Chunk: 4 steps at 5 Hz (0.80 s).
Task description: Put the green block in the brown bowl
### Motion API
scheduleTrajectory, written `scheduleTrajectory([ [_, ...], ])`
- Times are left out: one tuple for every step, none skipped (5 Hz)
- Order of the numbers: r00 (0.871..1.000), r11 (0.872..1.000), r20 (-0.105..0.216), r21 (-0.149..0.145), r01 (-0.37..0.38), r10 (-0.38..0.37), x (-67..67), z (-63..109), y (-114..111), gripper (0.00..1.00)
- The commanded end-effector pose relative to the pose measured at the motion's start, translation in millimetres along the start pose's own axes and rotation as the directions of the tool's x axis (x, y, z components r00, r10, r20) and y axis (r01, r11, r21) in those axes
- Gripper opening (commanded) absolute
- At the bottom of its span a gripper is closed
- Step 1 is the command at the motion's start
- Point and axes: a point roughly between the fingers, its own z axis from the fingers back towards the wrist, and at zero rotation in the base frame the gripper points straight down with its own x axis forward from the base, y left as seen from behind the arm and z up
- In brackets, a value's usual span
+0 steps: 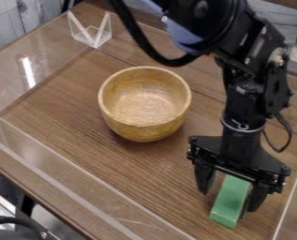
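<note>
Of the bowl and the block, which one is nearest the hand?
The green block, between the hand's open fingers; the bowl stands apart.

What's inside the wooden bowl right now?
Nothing visible in the bowl: bare wood shows inside. The near inner wall is partly hidden by its rim. The green block is outside it, on the table under the open gripper.
</note>
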Motion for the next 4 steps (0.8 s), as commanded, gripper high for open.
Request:
scheduleTrajectory([
  [0.999, 1.000, 0.040, -0.027, -0.008, 0.009, 10.2, 7.6, -3.2, 1.00],
  [0.999, 0.999, 0.040, -0.032, -0.012, 0.013, 11.8, 5.6, -2.8, 1.00],
  [0.999, 0.999, 0.041, -0.035, -0.015, 0.017, 13.0, 4.1, -2.4, 1.00],
  [0.999, 0.999, 0.041, -0.038, -0.018, 0.020, 13.9, 2.8, -2.0, 1.00],
])
